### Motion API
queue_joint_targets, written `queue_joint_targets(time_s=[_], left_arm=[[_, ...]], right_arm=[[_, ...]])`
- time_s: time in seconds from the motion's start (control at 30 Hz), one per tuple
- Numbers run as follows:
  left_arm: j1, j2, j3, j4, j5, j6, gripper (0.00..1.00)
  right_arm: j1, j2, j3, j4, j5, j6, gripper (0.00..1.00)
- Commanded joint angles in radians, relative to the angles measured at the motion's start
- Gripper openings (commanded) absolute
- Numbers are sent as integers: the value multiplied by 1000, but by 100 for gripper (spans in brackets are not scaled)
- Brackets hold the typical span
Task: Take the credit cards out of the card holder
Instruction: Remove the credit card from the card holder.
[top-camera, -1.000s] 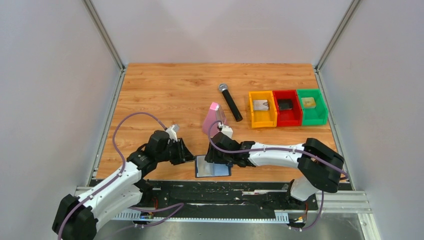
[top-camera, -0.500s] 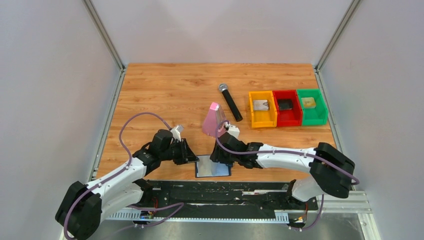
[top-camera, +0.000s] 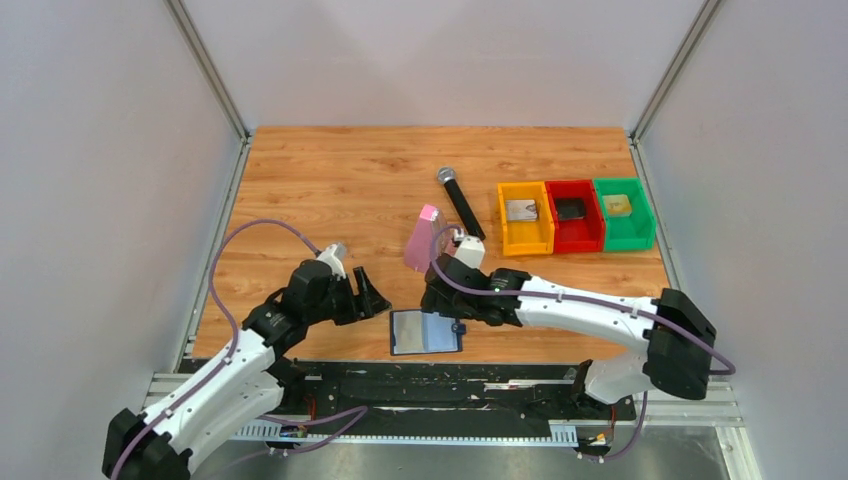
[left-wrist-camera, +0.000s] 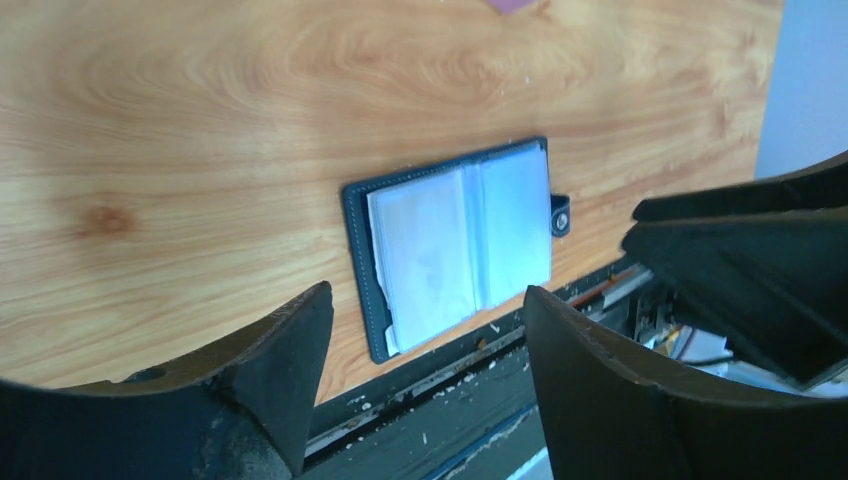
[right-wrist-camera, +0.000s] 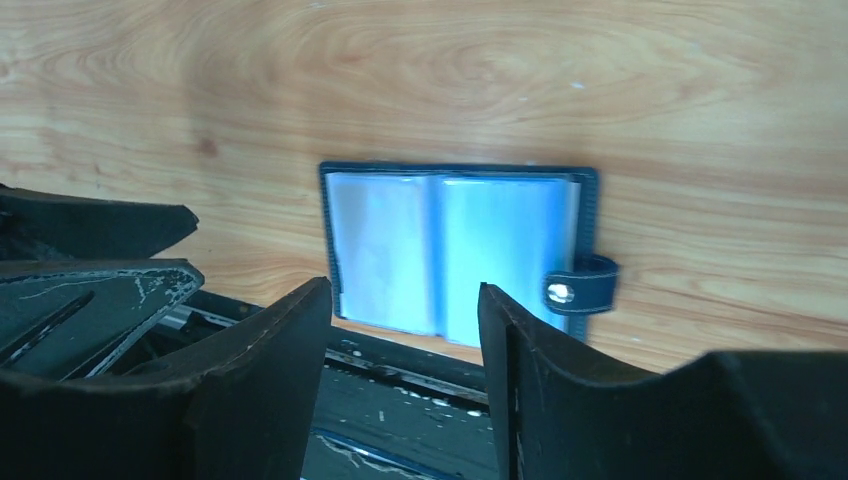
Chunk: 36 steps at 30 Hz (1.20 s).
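The navy-blue card holder (top-camera: 426, 332) lies open and flat at the table's near edge, its pale blue-grey sleeves facing up. It also shows in the left wrist view (left-wrist-camera: 450, 250) and the right wrist view (right-wrist-camera: 455, 250), with its snap tab (right-wrist-camera: 580, 285) sticking out on one side. No credit cards are visible; anything in the sleeves is hidden. My left gripper (top-camera: 378, 298) hovers to the holder's upper left, open and empty (left-wrist-camera: 427, 295). Just above the holder's far edge, my right gripper (top-camera: 435, 300) is open too, with nothing in it (right-wrist-camera: 405, 290).
A pink metronome (top-camera: 426, 238) stands just behind the right gripper, and a black microphone (top-camera: 461, 204) lies beyond it. Orange (top-camera: 525, 218), red (top-camera: 573, 215) and green (top-camera: 624, 213) bins sit at the back right. The black base rail (top-camera: 440, 385) borders the holder's near side.
Both grippers have opened near the card holder. The left one barely moved, the right one lifted toward the back; the holder now lies uncovered.
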Motion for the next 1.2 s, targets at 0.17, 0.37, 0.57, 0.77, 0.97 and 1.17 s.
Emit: queue_joint_targets(time_s=[0.17, 0.37, 0.57, 0.77, 0.97, 1.17], left_arm=[[3, -222, 92, -262, -292, -16, 94], [4, -293, 95, -335, -393, -71, 98], [4, -339, 93, -370, -467, -105, 99], [4, -361, 95, -377, -474, -109, 100], [3, -366, 104, -374, -449, -92, 100], [4, -361, 104, -361, -424, -74, 100]], right_arm=[[79, 282, 216, -12, -1, -33, 65], [88, 390, 280, -17, -7, -57, 69], [89, 453, 313, -34, -2, -63, 72], [92, 521, 368, -92, 18, -64, 73], [95, 559, 380, -111, 31, -63, 72], [95, 565, 373, -106, 31, -66, 63]])
